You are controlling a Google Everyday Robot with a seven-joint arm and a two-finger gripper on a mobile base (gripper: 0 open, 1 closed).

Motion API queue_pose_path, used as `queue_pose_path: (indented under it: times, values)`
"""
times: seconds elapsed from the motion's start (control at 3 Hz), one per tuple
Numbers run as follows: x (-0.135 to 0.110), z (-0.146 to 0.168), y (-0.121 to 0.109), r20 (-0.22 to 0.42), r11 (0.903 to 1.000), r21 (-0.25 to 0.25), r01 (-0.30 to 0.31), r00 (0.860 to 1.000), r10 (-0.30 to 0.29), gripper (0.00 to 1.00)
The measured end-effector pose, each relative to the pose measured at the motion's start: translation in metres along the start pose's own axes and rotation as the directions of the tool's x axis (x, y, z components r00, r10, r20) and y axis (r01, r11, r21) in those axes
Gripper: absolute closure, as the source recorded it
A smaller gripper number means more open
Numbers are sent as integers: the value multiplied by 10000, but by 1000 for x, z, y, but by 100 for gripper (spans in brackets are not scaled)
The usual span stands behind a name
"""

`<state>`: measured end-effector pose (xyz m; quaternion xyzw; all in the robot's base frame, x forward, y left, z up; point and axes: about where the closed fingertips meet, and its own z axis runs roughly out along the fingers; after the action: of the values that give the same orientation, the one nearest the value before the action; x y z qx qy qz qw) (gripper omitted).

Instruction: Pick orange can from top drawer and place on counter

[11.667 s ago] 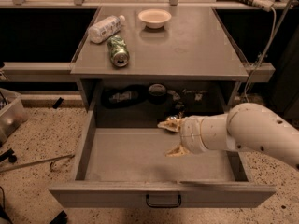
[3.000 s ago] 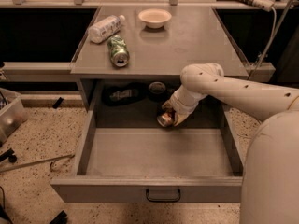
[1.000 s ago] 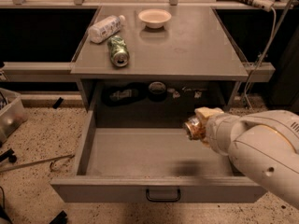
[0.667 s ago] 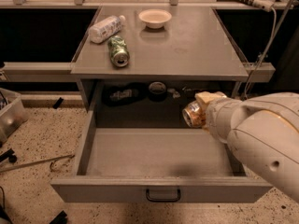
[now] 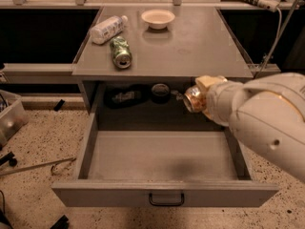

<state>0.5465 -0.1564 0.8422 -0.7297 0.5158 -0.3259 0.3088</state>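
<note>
Our end effector [image 5: 197, 97] is clamping the orange can [image 5: 190, 100], holding it over the open top drawer [image 5: 164, 194], just below the bench [image 5: 200, 46] edge. We are aiming to clear that edge first, then set down well apart from the green can [image 5: 120, 52].

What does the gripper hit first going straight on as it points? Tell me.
The gripper, holding the orange can, points left over the top drawer. Probably the dark round object under the counter comes first; depth is unclear.
</note>
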Motion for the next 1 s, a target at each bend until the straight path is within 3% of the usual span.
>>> queue_pose_path:
  times: [0.33, 0.67, 1.0]
  values:
    - [15, 14, -78, -149, 9936, 912, 660, 9978, -649, 100]
    - [34, 35, -140, -440, 9868, 1149, 1140, 9930, -1096, 100]
    - [63, 67, -167, -789, 9891, 337, 1435, 9869, -1405, 100]
